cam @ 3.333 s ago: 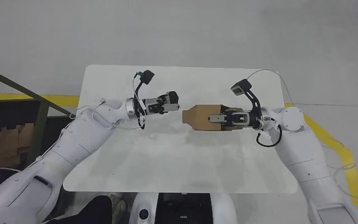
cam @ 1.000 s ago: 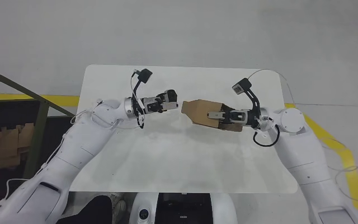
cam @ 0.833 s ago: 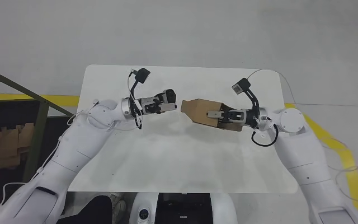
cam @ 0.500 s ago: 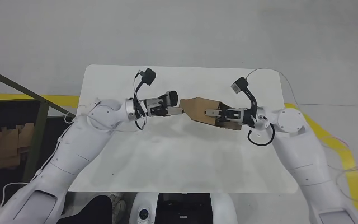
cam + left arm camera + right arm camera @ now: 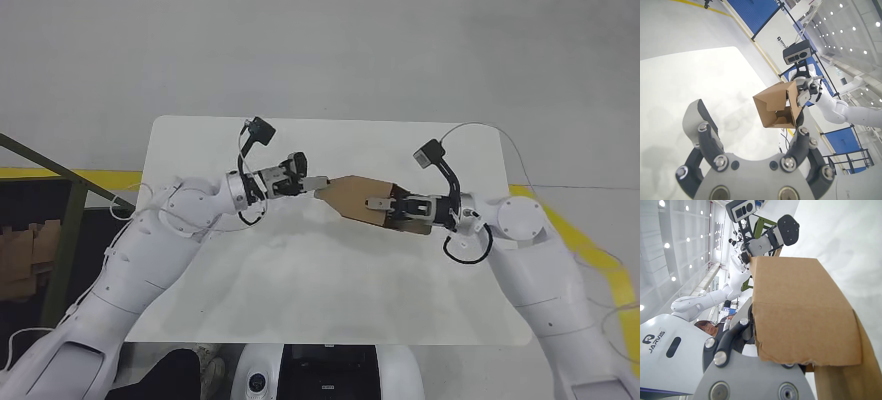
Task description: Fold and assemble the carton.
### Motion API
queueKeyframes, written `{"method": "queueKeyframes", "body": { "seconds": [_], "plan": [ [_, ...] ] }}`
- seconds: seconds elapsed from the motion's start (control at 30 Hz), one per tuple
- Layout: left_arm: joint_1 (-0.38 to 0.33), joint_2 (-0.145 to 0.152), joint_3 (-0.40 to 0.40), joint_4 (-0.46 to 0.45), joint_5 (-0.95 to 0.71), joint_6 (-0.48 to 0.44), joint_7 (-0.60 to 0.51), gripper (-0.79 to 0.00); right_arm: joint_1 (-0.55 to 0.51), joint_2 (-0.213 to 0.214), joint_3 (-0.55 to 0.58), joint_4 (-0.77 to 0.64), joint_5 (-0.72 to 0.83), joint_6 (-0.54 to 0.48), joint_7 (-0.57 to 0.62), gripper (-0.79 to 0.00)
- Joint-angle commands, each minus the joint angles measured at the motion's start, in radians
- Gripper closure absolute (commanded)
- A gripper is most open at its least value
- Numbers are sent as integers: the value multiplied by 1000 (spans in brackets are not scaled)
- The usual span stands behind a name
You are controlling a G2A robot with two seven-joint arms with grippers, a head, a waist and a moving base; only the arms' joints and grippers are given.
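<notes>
- My left wrist view looks into the carton's (image 5: pixel 776 106) open end, where flaps fold partway inside (from above it is only a brown wedge).
- It is held at the centre of the top frame, over the white table (image 5: pixel 300 290).
- My right pincer (image 5: pixel 385 205) is clamped on its wall.
- My left pincer (image 5: pixel 312 184) gapes wide, one fingertip at its corner.
- It is plain brown cardboard, ragged along one edge.

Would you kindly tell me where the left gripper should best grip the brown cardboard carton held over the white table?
Probably a free wall edge at the brown cardboard carton's open end, approached head-on from the left gripper's side. That end faces it, its flaps are only partly folded, and the right gripper clamps a wall farther back.
</notes>
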Motion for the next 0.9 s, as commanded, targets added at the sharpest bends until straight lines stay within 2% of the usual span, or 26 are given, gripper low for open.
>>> {"method": "queueKeyframes", "body": {
  "seconds": [0.0,0.4,0.87],
  "plan": [
    [3,-1,-3,8,-9,-3,-8,-785,-3,1,3,-5,3,-3,5,0],
    [19,-7,-3,33,-32,-33,-50,-785,-25,4,3,-44,41,-13,15,0],
    [1,-25,30,43,-34,-44,-74,-785,-33,6,0,-72,54,-13,20,0]
  ]
}}
